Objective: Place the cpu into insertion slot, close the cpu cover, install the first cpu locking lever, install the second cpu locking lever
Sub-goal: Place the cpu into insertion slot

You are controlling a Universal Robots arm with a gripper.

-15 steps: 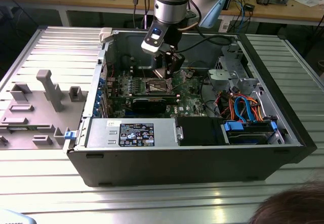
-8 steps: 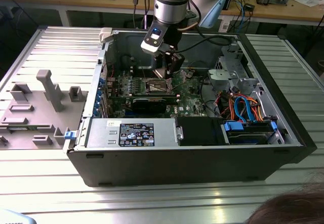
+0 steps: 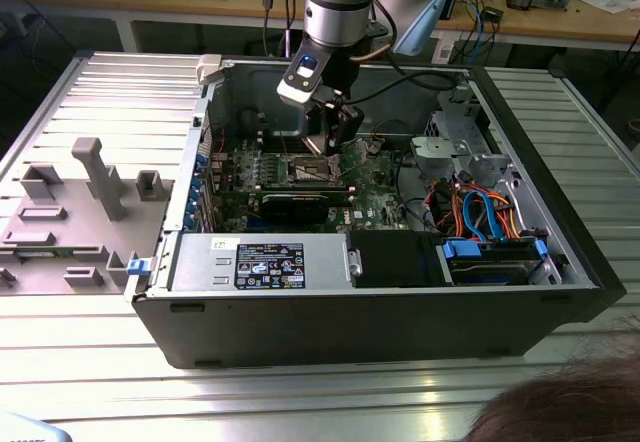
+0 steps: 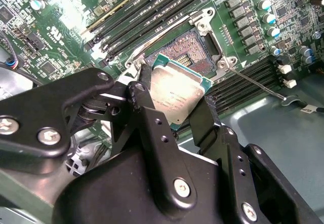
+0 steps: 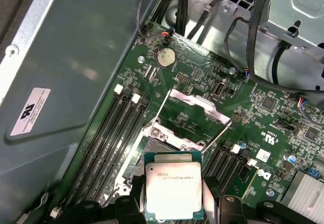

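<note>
Motherboard [image 5: 177, 97] under cpu [image 5: 173, 188] in gripper [image 4: 172, 101]

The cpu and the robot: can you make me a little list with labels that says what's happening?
cpu: held by two opposite edges, metal top showing
jaws: shut on the cpu
insertion slot: open, nothing in it
cpu cover: flipped open
locking lever: swung away from the slot
where the cpu is: just by the slot's edge, not seated
place: inside an open computer case
</note>
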